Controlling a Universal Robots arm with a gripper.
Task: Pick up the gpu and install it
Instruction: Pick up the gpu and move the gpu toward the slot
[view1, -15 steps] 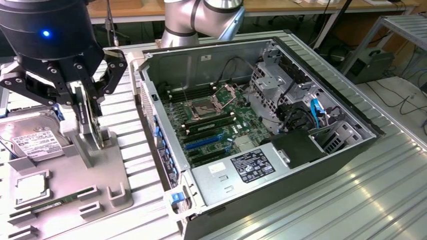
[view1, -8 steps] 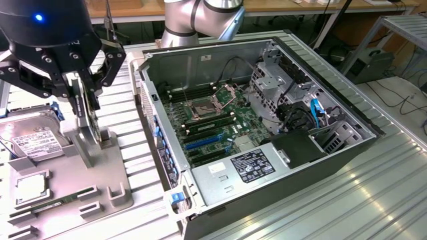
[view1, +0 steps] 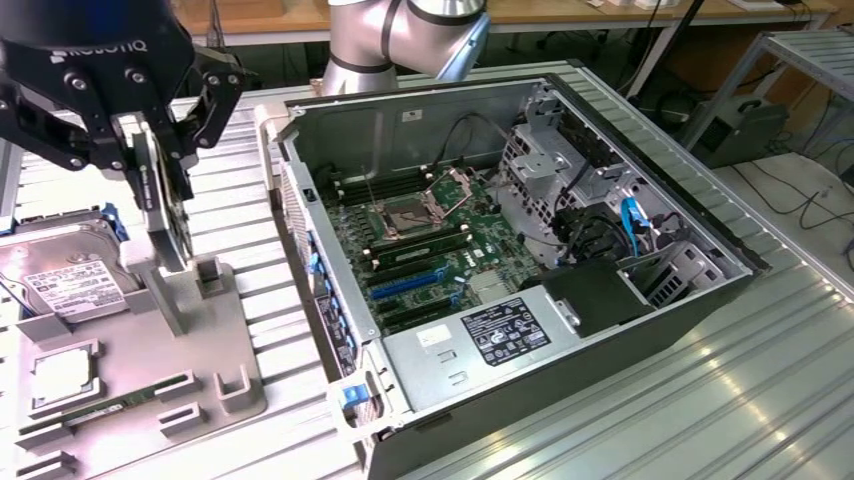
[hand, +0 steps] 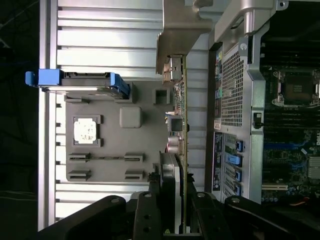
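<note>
1. A black and grey metal computer tower case (view1: 400, 130) lies open on its side on the ribbed silver metal tabletop (view1: 641, 420).
2. Inside it, a green motherboard (view1: 487, 235) carries a square metal processor socket (view1: 400, 215) and blue expansion slots (view1: 407, 283).
3. A silver boxy power supply (view1: 467, 355) fills the case's near end.
4. A grey plastic holder tray (view1: 200, 340) sits beside the case, at the exterior view's left.
5. In the tray rest a silver hard drive with white label (view1: 60, 280), a square silver processor chip (view1: 60, 375) and a slim green memory stick (view1: 94, 410).
</note>
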